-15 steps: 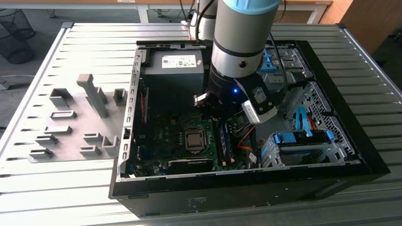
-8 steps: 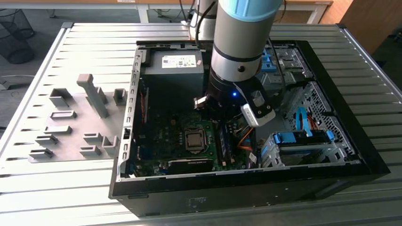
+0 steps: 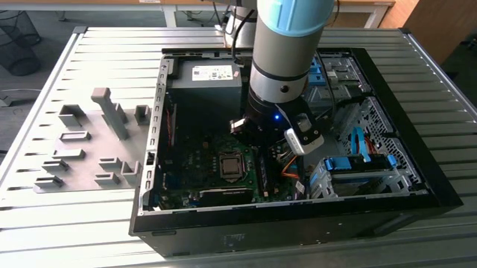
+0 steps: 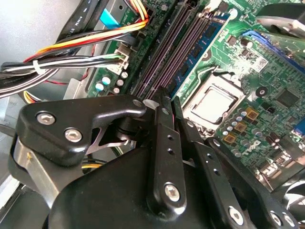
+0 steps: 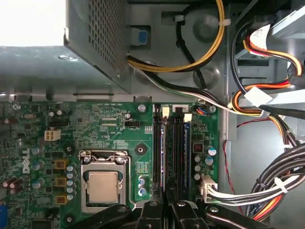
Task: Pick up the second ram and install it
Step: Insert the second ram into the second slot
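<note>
My gripper (image 5: 167,198) hangs low over the green motherboard (image 5: 109,129) inside the open black computer case (image 3: 298,215). Its black fingers (image 4: 162,138) are drawn together over the row of memory slots beside the processor socket (image 5: 102,186). The second ram (image 5: 163,152) shows edge-on as a thin bluish strip standing in a slot. It runs straight in between the fingertips, which are shut on it. Another blue-green stick (image 5: 187,148) with black chips (image 4: 200,45) stands in a slot a little further from the socket. In the exterior view the gripper shows below the arm (image 3: 280,84).
Bundles of coloured cables (image 5: 267,186) lie close beside the slots. The grey power supply (image 3: 205,84) sits in the case's far left corner. Blue drive-bay clips (image 3: 358,163) sit at the exterior view's right. A grey fixture tray (image 3: 89,145) rests on the slatted table, left of the case.
</note>
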